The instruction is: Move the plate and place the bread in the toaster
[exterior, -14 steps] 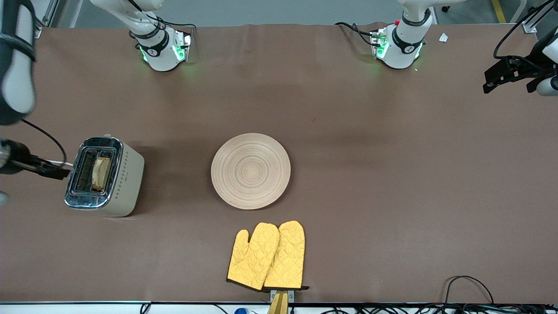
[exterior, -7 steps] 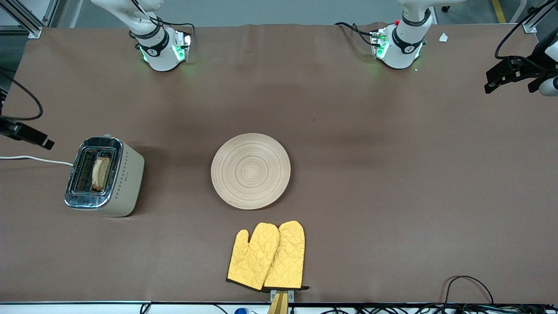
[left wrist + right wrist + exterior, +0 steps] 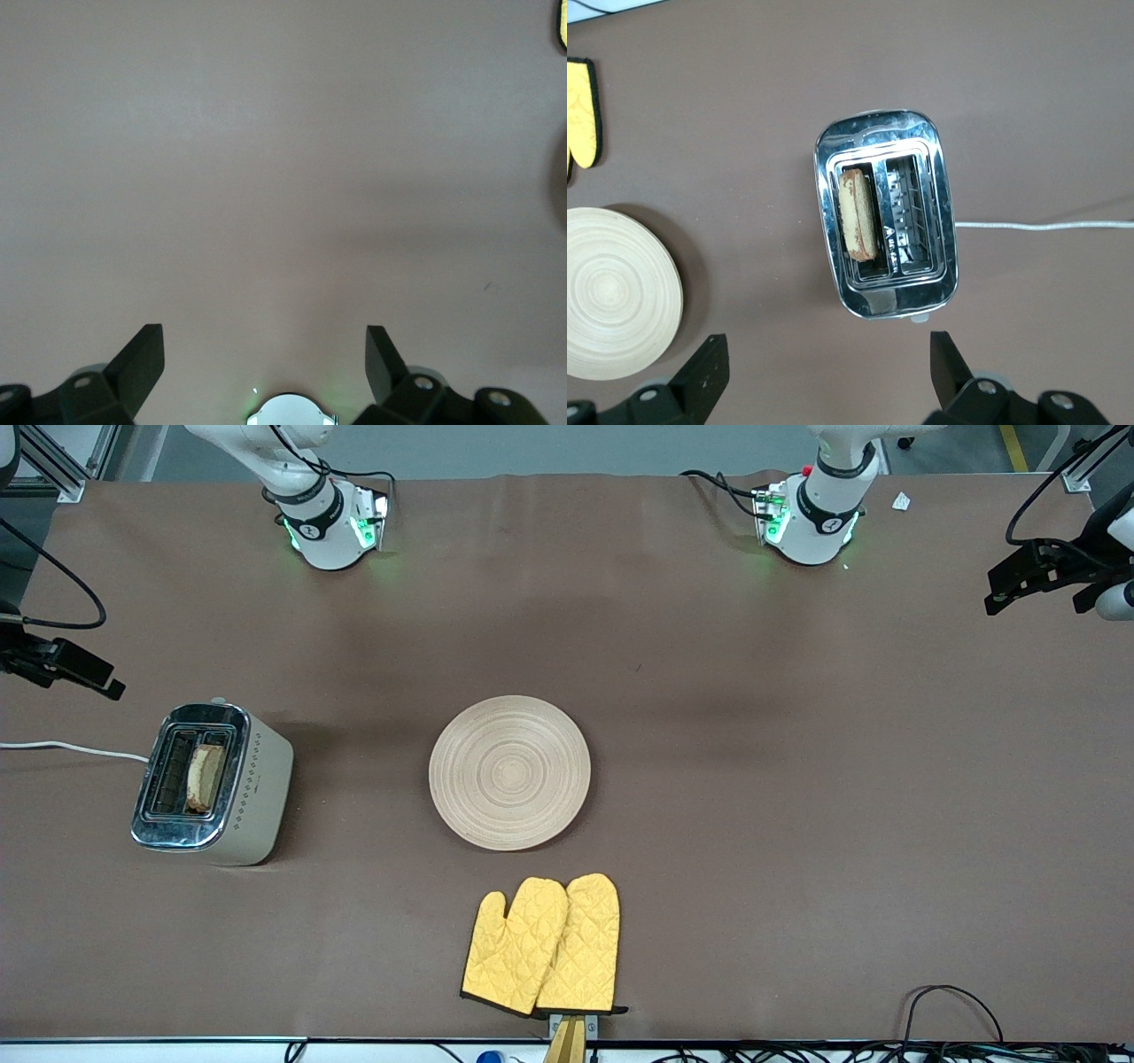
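The toaster (image 3: pixel 213 784) stands toward the right arm's end of the table. The bread (image 3: pixel 205 778) stands in its slot on the plate's side; the second slot is empty. The wooden plate (image 3: pixel 509 772) lies bare at the table's middle. My right gripper (image 3: pixel 93 676) hangs open and empty in the air beside the toaster; its wrist view shows the toaster (image 3: pixel 886 212), the bread (image 3: pixel 858 212) and the plate (image 3: pixel 616 305) from above, with the gripper (image 3: pixel 828 372) clear of all of them. My left gripper (image 3: pixel 1010 589) waits at its end of the table, open and empty (image 3: pixel 264 363) over bare cloth.
Two yellow oven mitts (image 3: pixel 545 946) lie nearer the front camera than the plate, at the table's edge. The toaster's white cord (image 3: pixel 71 748) runs off the right arm's end of the table. A brown cloth (image 3: pixel 797 779) covers the table.
My right gripper has moved away from the toaster's cord side, rising and shifting toward the robots' bases. The bread, toaster, plate and left arm have not moved.
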